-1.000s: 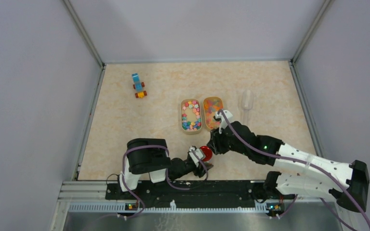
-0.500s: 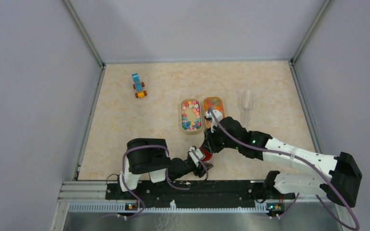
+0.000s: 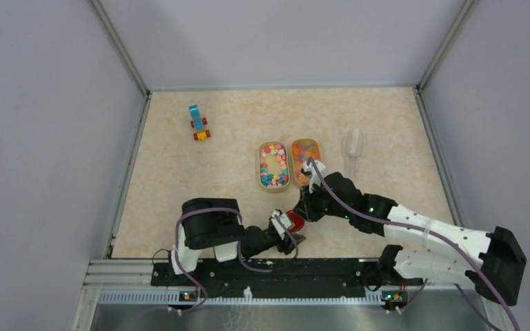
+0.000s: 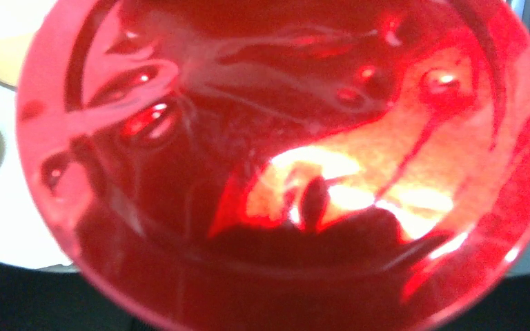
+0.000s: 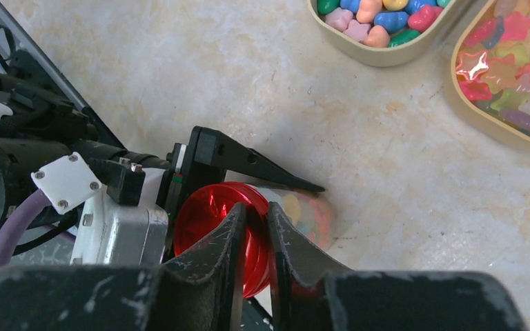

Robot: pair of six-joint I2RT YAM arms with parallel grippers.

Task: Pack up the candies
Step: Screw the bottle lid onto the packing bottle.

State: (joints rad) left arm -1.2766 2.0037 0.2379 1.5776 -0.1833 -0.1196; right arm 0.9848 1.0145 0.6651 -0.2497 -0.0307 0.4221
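The candies (image 3: 274, 165) fill two oval tan trays mid-table, and their near ends show in the right wrist view (image 5: 376, 17). A few more candies show inside a clear jar (image 5: 303, 215) lying on its side. The jar's red lid (image 5: 210, 221) faces my left gripper (image 3: 291, 231), whose black fingers (image 5: 248, 162) run along the jar, shut on it. The lid (image 4: 283, 165) fills the left wrist view, hiding that gripper's fingers there. My right gripper (image 5: 256, 207) comes down from above, and its jaws pinch the lid's rim.
A second tray (image 5: 517, 76) holds star-shaped candies. A clear plastic scoop (image 3: 352, 145) lies right of the trays. A blue-and-orange toy vehicle (image 3: 198, 123) sits at the far left. Grey walls enclose the table, and a metal rail (image 3: 262, 272) runs along its near edge.
My right gripper has moved left and down onto the red lid, and its jaws have narrowed from about a third open to pinching the rim. The left arm and jar have stayed still.
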